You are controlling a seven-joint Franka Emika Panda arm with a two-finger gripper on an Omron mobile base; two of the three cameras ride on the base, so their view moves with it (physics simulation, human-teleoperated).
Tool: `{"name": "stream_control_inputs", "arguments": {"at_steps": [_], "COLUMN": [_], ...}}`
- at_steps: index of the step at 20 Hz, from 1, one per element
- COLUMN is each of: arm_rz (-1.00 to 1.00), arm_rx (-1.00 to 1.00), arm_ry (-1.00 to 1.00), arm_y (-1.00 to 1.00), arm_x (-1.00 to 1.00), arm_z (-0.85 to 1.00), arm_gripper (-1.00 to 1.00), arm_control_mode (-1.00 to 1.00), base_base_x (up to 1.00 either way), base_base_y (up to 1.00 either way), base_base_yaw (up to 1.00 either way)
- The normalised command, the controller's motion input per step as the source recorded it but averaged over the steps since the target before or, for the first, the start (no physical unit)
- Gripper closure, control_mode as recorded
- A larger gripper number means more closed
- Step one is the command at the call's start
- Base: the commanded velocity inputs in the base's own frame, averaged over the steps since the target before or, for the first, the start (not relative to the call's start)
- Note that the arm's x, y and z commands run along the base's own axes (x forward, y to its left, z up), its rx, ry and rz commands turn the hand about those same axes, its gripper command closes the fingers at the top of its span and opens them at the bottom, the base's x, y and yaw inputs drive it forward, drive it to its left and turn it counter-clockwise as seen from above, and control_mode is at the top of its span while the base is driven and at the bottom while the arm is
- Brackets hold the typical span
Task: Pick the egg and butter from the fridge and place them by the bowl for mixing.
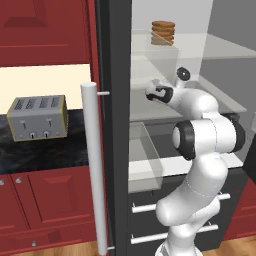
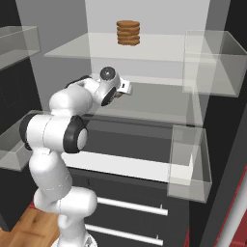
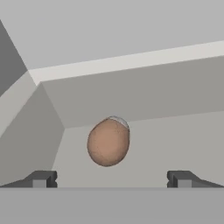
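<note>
Gripper (image 3: 109, 179) jaws spread wide, holding nothing; egg (image 3: 108, 141) at 12 o'clock ahead, apart from fingertips, free shelf around, fridge (image 3: 131, 39) back wall behind.

In both base views the arm's tool hides the egg (image 3: 108, 141) beyond it.

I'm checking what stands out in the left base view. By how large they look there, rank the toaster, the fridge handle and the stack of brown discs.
1. fridge handle, though nearest the camera, which inflates it
2. toaster
3. stack of brown discs
</note>
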Motion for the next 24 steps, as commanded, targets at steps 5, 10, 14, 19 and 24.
{"name": "stream_control_inputs", "arguments": {"at_steps": [5,10,14,19,24], "arm_rz": [0.00,0.00,0.00,0.00,0.00], "arm_rx": [0.00,0.00,0.00,0.00,0.00], "arm_ry": [0.04,0.02,0.00,0.00,0.00], "arm_y": [0.00,0.00,0.00,0.02,0.18], "arm_x": [0.67,0.02,0.15,0.30,0.25], "arm_z": [-0.15,-0.09,-0.24,-0.17,-0.17], "arm_gripper": [-1.00,-1.00,-1.00,-1.00,1.00], "arm_control_mode": [-1.00,-1.00,-1.00,-1.00,-1.00], "base_base_x": [0.00,0.00,0.00,0.00,0.00], "base_base_y": [0.00,0.00,0.00,0.00,0.00], "base_base_yaw": [0.00,0.00,0.00,0.00,0.00]}}
